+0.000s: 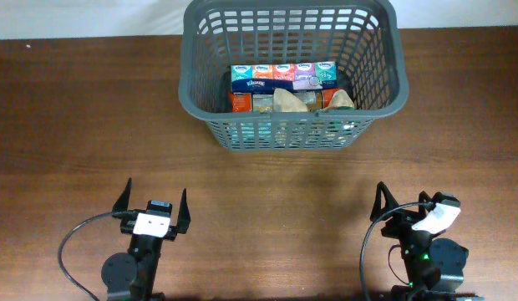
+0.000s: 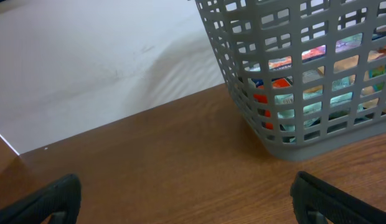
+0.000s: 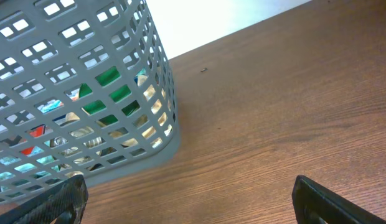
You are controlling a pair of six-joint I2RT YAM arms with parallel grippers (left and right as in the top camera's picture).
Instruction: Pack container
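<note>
The basket [image 1: 284,134] stands at the far middle of the worktop [image 1: 75,125], well apart from both arms at the near edge. It is dark grey moulded plastic, rectangular with rounded corners, its walls a lattice of slots that lets the colours inside show through. A row of small tissue packs [image 1: 282,75] lies along its far side, glossy and flat-sided, with crumpled tan packets [image 1: 286,100] just in front of them.

The left claw [image 1: 156,194] is spread wide and carries nothing; the right claw [image 1: 403,201] is likewise spread and empty. No loose groceries show on the smooth brown wood-grain surface, so the packing looks finished or close to it. If anything more is to go in, the next move calls for a long reach to the far side and a drop over the tall rim, not through the slotted wall.
</note>
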